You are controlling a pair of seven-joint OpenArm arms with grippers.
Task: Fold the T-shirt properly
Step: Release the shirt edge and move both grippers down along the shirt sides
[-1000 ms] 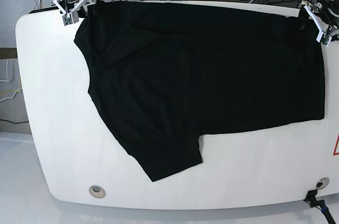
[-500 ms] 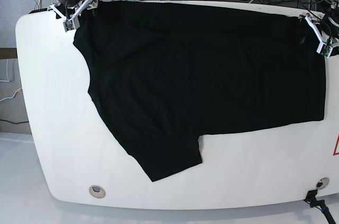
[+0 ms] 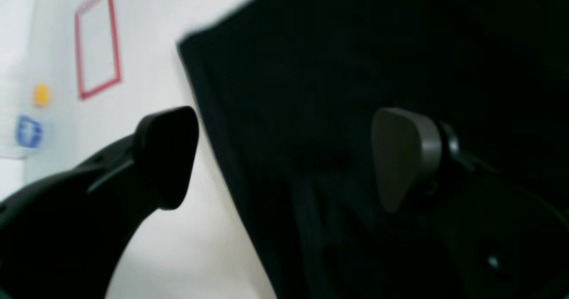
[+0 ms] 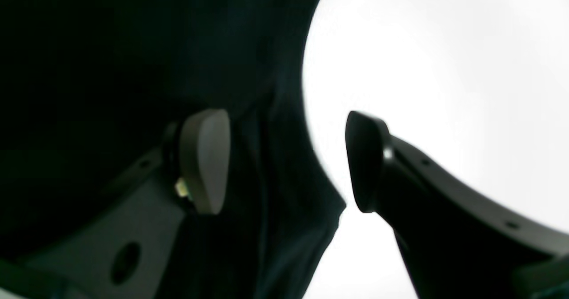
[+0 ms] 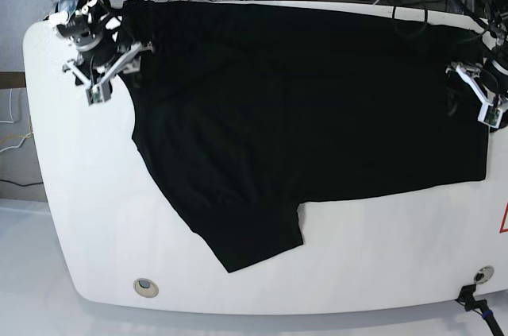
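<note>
The black T-shirt (image 5: pixel 302 113) lies spread flat across the white table (image 5: pixel 79 193), with one sleeve (image 5: pixel 246 233) reaching toward the near edge. No print shows. My right gripper (image 5: pixel 111 74) hovers at the shirt's left edge in the base view. In the right wrist view it (image 4: pixel 284 161) is open, and the T-shirt (image 4: pixel 133 45) edge runs between its fingers. My left gripper (image 5: pixel 479 96) sits at the shirt's right edge. The left wrist view shows it (image 3: pixel 284 157) wide open astride the hem of the T-shirt (image 3: pixel 333 68), gripping nothing.
A red outlined rectangle (image 3: pixel 98 45) and small yellow and blue stickers mark the table beside the left gripper. A round hole (image 5: pixel 145 286) sits near the front left corner, and a corner of the red rectangle at the right edge. Cables hang behind the table.
Both grippers have come away from the shirt's far corners and moved toward the near side along its side edges. The shirt lies as before.
</note>
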